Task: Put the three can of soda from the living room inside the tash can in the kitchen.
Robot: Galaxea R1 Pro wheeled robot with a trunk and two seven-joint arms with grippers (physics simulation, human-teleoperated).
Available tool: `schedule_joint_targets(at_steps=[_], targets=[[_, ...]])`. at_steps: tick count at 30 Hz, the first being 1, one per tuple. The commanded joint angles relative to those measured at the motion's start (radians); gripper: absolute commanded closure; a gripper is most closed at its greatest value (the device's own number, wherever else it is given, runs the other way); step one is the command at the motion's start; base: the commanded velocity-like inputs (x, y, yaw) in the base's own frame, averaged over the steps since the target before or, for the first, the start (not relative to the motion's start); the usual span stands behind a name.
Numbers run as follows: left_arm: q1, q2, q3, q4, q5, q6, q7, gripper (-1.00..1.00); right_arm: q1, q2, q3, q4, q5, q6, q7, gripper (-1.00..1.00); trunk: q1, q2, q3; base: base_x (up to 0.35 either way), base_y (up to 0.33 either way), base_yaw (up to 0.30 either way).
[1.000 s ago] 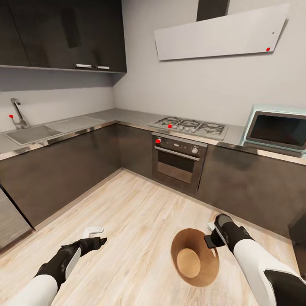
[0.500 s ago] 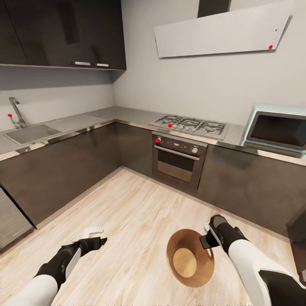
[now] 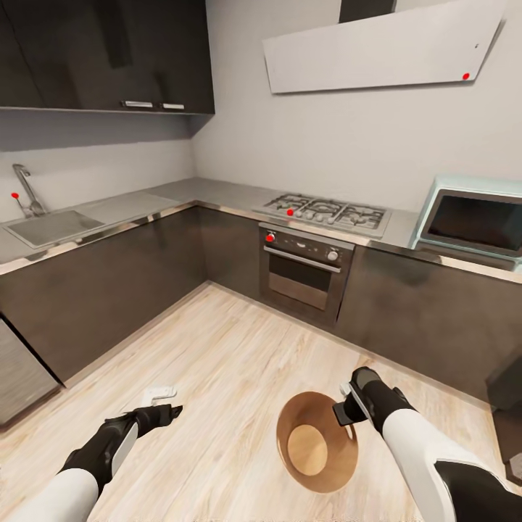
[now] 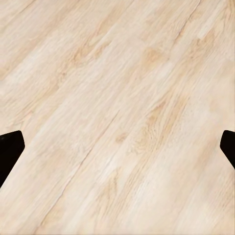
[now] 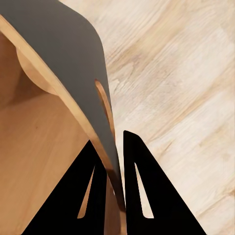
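The right gripper (image 3: 346, 406) pinched the tash can (image 3: 316, 442) rim at three o'clock; the left gripper (image 3: 172, 412) gaped wide over floor (image 4: 117, 98).

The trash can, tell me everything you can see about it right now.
The trash can is a small round tapered bucket, grey outside and wood-coloured tan inside, with a slot handle cut near the rim. It looks empty. The right pincer is shut on its rim wall, one finger inside, one outside, and it hangs tilted over the pale wood floor.
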Motion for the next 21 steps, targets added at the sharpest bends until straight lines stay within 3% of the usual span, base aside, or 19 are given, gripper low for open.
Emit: schedule_joint_targets(at_steps=[1,9,21], targets=[[0.000,0.000,0.000,0.000,0.000,0.000,0.000,-1.00,0.000,0.002,-0.003,0.000,-0.015,0.002,0.002,1.00,-0.004,0.007,0.002,0.000,0.000,0.000],[0.000,-0.001,0.000,-0.006,0.004,-0.003,0.000,-1.00,0.000,0.008,-0.004,0.001,-0.017,0.002,-0.027,1.00,-0.023,0.042,0.006,0.000,0.000,0.000],[0.002,0.002,-0.004,-0.003,-0.007,-0.134,-0.001,-1.00,0.000,0.009,-0.005,-0.011,-0.019,-0.001,-0.019,1.00,-0.023,0.042,0.005,0.000,0.000,0.000]])
